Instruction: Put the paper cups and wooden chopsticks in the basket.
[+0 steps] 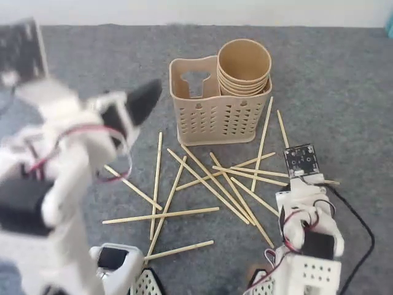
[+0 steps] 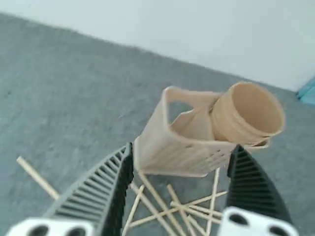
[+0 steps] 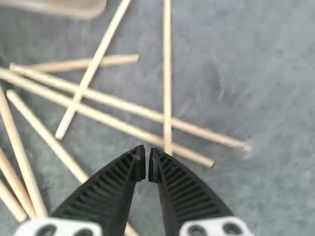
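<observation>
— Grey carpet is spreading under everything, with a white wall running along its far edge. Where are the task's things sitting?

— The beige perforated basket is standing upright at the far middle of the carpet. The paper cups are sitting nested in one stack in an end compartment, poking up above the rim, just beside the handle partition.

— And the wooden chopsticks?

— They are lying scattered on the carpet in front of the basket, many crossing one another. One is lying just beside the basket's corner below the cups.

— What is the left gripper doing?

— It is hanging raised above the carpet, its jaws spread wide and holding nothing, and it is pointing toward the basket and the cups.

— And the right gripper?

— It is hovering low over the carpet at the near right edge of the chopstick pile. Its jaws are pressed together with nothing between them. The tips are sitting just beside the end of one chopstick and near several crossed ones. I cannot tell whether they are touching it.
</observation>
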Robot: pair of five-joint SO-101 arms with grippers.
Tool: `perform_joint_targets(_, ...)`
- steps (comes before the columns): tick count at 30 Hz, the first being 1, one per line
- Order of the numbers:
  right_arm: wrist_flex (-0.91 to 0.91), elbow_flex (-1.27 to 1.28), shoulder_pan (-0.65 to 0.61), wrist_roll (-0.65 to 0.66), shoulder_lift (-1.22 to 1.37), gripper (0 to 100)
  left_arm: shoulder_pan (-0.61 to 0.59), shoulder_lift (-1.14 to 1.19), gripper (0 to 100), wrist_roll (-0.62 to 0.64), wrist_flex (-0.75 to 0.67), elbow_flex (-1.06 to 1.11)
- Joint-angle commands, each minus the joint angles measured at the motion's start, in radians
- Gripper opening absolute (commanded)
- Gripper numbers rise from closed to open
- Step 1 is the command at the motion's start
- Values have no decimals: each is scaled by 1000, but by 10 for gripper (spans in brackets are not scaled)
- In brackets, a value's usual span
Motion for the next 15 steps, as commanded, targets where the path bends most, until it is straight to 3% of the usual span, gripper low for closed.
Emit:
perform_joint_targets(1,21,-37,15,17,-124,34,-107,-187,298,-14,-77,272)
perform_joint_targets(8,12,-216,16,25,113,32,-318,-466,298,-152,-404,843)
perform_joint_targets(15,-61,-422,15,0,504,35,-339,-611,298,-181,-591,1241)
